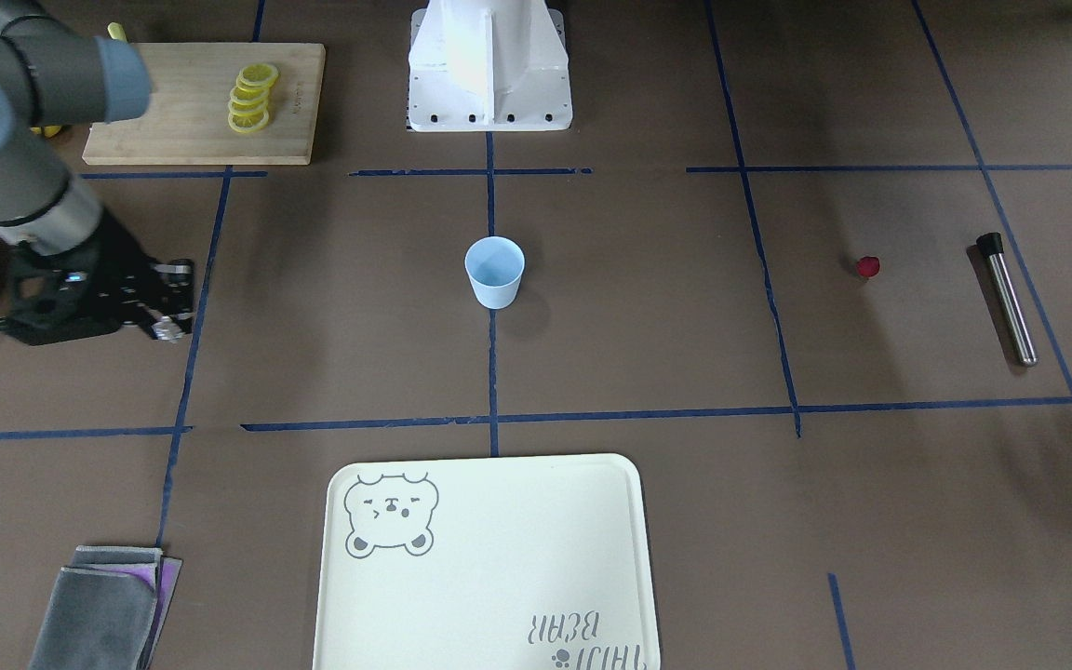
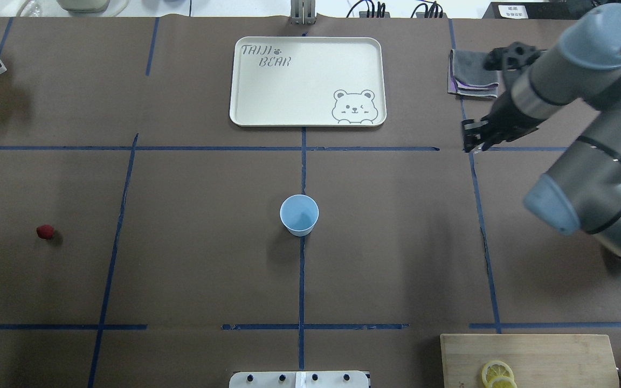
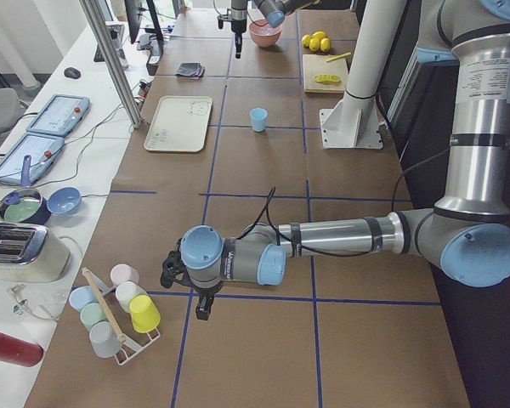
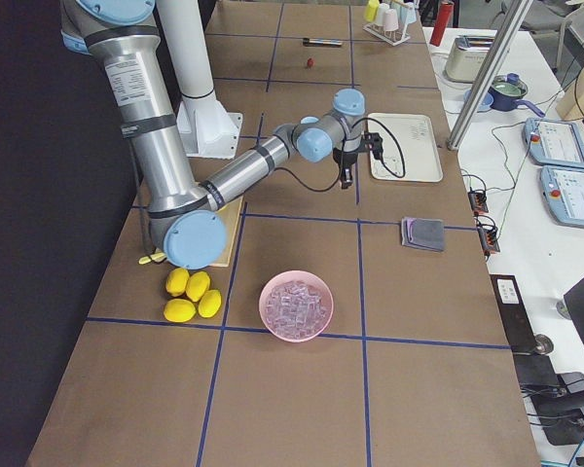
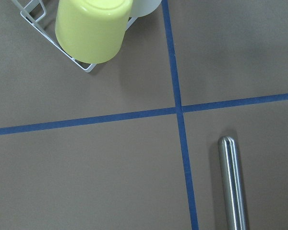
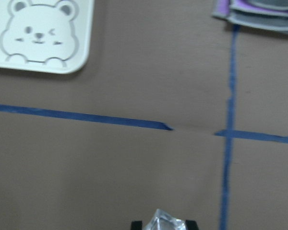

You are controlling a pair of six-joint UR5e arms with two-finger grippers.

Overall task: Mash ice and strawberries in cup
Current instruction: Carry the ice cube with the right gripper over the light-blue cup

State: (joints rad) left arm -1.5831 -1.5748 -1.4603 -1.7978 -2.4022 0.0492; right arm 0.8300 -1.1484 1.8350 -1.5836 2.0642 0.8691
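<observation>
The left arm [image 3: 340, 236] and right arm [image 2: 596, 167] are shiny silver tubes with light blue caps. The right gripper [image 1: 174, 300] is black.

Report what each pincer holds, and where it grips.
Right pincer: an ice cube, pinched by opposite sides at the fingertips. Left pincer: nothing.
</observation>
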